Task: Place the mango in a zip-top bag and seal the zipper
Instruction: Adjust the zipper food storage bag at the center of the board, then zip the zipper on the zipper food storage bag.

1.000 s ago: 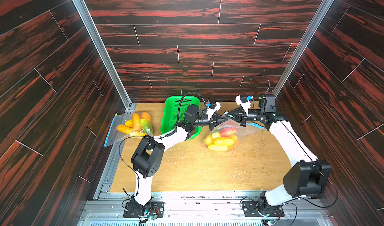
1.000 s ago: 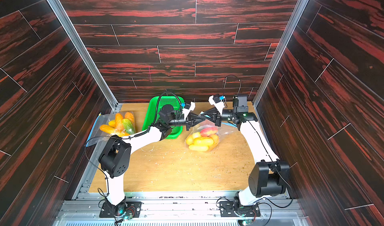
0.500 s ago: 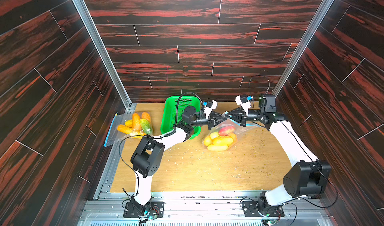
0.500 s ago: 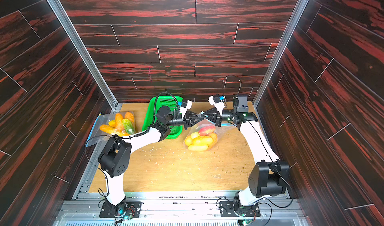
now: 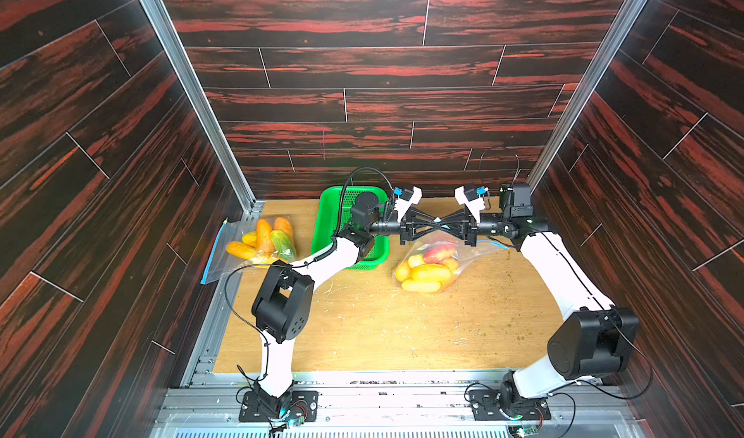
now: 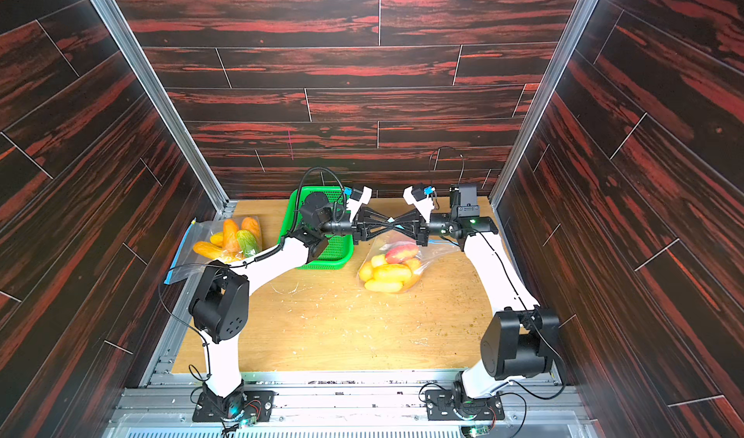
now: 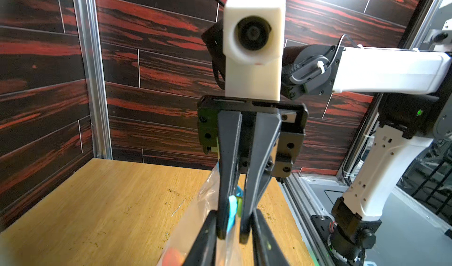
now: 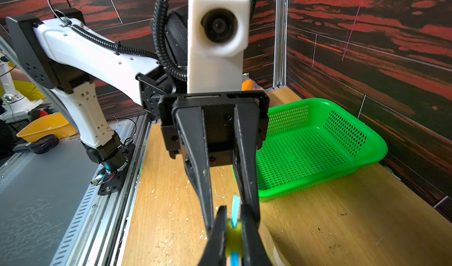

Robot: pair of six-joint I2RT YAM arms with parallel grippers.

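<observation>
A clear zip-top bag (image 5: 463, 254) holds several mangoes, yellow ones (image 5: 428, 273) and a red one (image 5: 439, 252), in both top views (image 6: 388, 273). Above it my left gripper (image 5: 435, 223) and right gripper (image 5: 439, 226) meet tip to tip. In the right wrist view the right gripper (image 8: 234, 208) is shut on the yellow-green zipper slider (image 8: 233, 230), with the blue zipper strip (image 8: 235, 203) running out of it. In the left wrist view the left gripper (image 7: 233, 213) stands narrowly open, its jaws straddling the right fingertips (image 7: 221, 233) and the blue strip (image 7: 231, 211).
A green perforated basket (image 5: 334, 222) stands empty at the back, just left of the grippers. A second clear bag of mangoes (image 5: 261, 242) lies at the table's left edge, partly over the rail. Crumbs are scattered on the wooden table (image 5: 382, 327).
The left gripper's jaws have parted from shut, and it shifted slightly left. The bag of mangoes moved a little left. The right arm has hardly moved.
</observation>
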